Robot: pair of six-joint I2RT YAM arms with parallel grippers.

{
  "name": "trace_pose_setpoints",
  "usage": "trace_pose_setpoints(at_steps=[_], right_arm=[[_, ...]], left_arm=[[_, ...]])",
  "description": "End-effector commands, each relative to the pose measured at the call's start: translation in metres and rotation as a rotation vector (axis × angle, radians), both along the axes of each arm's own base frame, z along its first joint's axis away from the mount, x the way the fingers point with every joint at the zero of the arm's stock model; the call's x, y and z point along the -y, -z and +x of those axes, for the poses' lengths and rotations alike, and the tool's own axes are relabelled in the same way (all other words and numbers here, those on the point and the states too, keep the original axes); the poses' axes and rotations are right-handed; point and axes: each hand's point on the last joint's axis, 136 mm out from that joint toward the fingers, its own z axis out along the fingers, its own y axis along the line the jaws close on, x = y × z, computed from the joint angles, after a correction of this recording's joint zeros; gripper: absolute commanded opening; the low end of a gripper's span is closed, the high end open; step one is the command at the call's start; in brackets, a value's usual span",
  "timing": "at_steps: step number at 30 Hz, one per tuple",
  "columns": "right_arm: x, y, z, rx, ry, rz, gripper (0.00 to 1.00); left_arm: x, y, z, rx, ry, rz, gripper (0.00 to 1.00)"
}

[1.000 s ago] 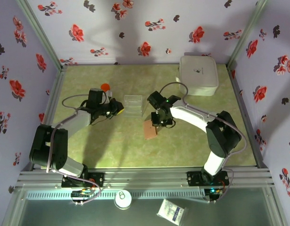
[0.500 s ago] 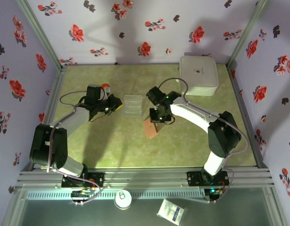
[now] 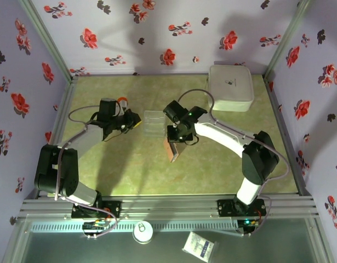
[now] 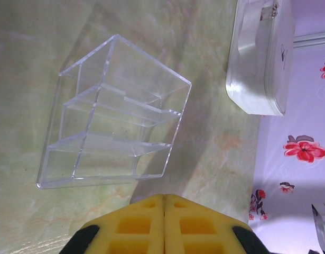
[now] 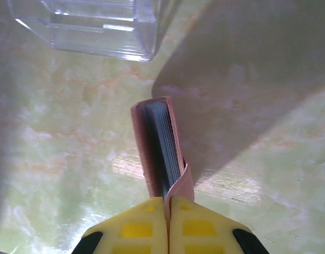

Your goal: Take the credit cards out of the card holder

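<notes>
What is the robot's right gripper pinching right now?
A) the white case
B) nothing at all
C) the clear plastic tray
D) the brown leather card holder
D: in the right wrist view the right gripper is shut on a flap of the brown card holder, and the clear tray lies apart beyond it.

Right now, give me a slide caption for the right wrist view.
Yellow jaws pinch the tan card holder, seen edge-on, by a thin flap; green table behind, clear tray beyond.
</notes>
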Motion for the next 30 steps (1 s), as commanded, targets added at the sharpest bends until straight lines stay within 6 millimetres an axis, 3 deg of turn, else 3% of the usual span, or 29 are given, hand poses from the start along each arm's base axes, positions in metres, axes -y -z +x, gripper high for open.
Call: trace_pose_setpoints(at_steps=[1,11,16,22,30], right_arm=[[-0.016,-0.014,-0.002,-0.001,0.010,0.054,0.00],[-0.056,-0.019,0.001,0.010,0.018,0.151,0.00],[-0.066,-0.020,0.008,0.027,0.053,0.195,0.00],[-0.050,-0.016,0.016,0.054,0.081,0.144,0.00],[0.001,0.014,0.013,0.014,0.120,0.040,0.00]], left_arm=[[-0.005,-0.009,-0.003,0.034,0.012,-0.014,0.07],[-0.017,-0.005,-0.011,0.030,0.009,-0.023,0.06],[-0.017,0.005,-0.017,-0.005,0.026,-0.016,0.06],[-0.016,0.018,-0.023,-0.039,0.035,-0.013,0.05],[-0.006,0.034,-0.026,-0.081,0.052,-0.003,0.03]])
